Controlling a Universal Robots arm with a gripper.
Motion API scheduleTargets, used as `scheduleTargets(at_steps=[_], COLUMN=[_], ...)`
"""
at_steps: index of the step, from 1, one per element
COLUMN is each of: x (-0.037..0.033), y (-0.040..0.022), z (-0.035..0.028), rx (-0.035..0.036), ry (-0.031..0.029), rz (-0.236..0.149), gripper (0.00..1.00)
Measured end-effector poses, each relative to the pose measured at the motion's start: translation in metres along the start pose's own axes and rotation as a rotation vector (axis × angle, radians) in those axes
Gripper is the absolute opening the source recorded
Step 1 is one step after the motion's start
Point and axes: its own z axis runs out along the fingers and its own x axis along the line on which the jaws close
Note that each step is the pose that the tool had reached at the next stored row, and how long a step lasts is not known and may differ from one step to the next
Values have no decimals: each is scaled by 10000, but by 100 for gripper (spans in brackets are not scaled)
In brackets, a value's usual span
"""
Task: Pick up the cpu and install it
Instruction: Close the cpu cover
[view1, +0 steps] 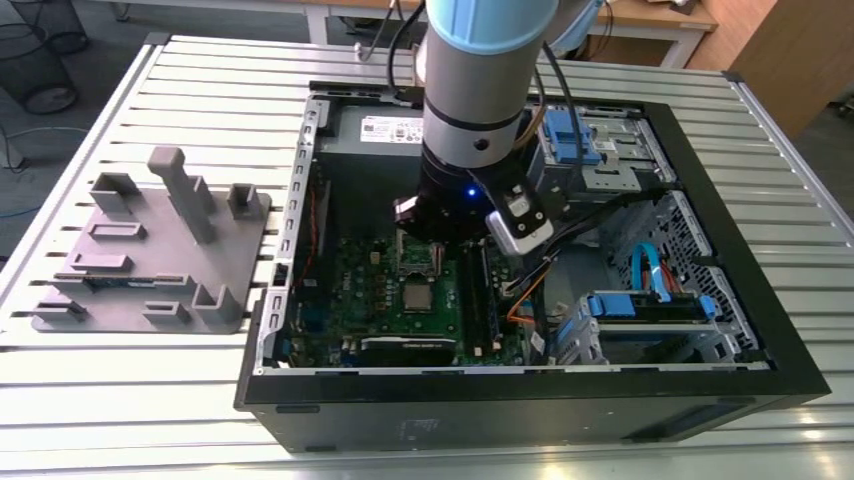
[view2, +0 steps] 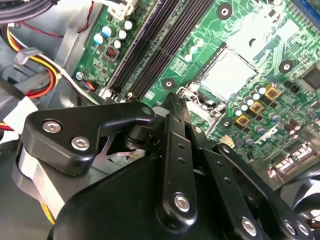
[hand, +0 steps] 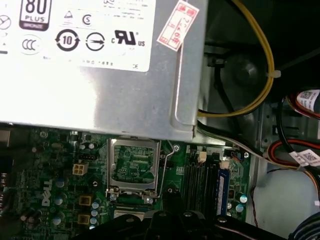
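Nearest, in the second wrist view, the black, matte gripper (view2: 172, 100) with its bolted linkage arms hangs just above a green motherboard (view2: 195, 30). The claw is closed.

Just beyond its tip the cpu (view2: 227, 75), a flat square with a pale silvery top, lies in its socket, apart from the gripper. Long dark memory slots (view2: 150, 50) run beside it.

The first wrist view adds the socket's metal-framed load plate (hand: 132, 167) raised open, and behind it a grey sheet-metal power supply (hand: 100, 100) with yellow cables (hand: 265, 75).

The exterior view gives the wider scene. The grey cylindrical arm (view1: 474, 90) reaches down into an open black computer case (view1: 534, 400) on a ribbed aluminium table (view1: 200, 400). A gray plastic fixture block (view1: 147, 260) sits well apart on the exterior view's left.
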Motion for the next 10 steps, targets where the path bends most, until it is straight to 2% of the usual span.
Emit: scheduleTargets(at_steps=[7, 10], x=[0, 0], y=[2, 2], z=[12, 12], rx=[-40, -45], ry=[36, 40], rz=[-891, -999], gripper=[11, 11])
